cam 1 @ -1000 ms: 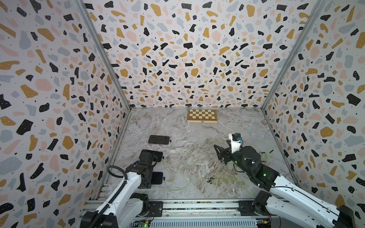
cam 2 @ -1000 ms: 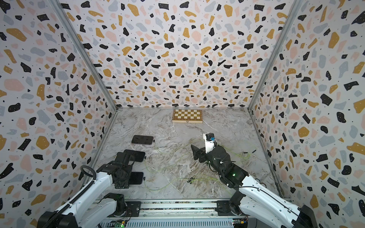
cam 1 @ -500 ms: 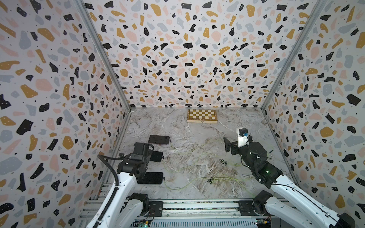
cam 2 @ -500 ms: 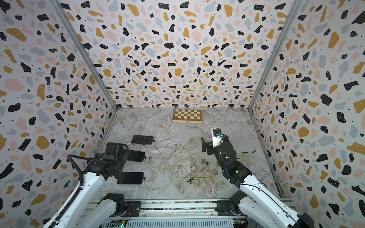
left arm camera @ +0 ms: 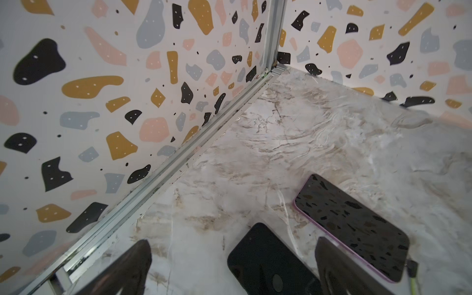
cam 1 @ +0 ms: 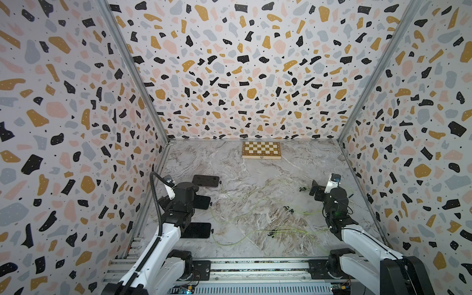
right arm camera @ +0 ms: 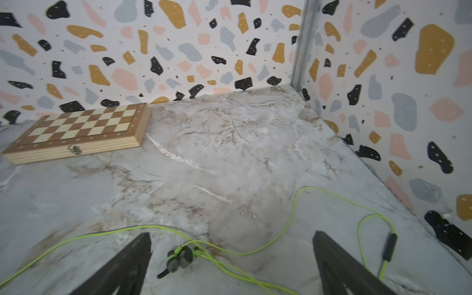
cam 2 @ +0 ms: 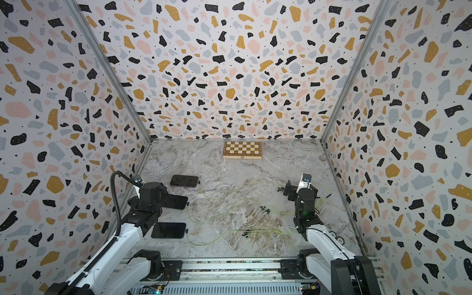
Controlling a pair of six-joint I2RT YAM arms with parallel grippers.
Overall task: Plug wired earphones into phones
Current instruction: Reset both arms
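The phones [cam 1: 196, 230] are laid flat along the bench's [cam 1: 255, 166] left side, long axes crosswise; plugs [left arm camera: 410, 268] appear seated in their inner ends, though detail is poor. The earphones [right arm camera: 180, 258] are strewn mid-bench. Both the left gripper [left arm camera: 231, 245] and right gripper [right arm camera: 231, 234] are held above it, spread wide, empty.

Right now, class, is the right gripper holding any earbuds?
No: the right gripper stands wide open and empty, while the earbuds lie loose on the table.
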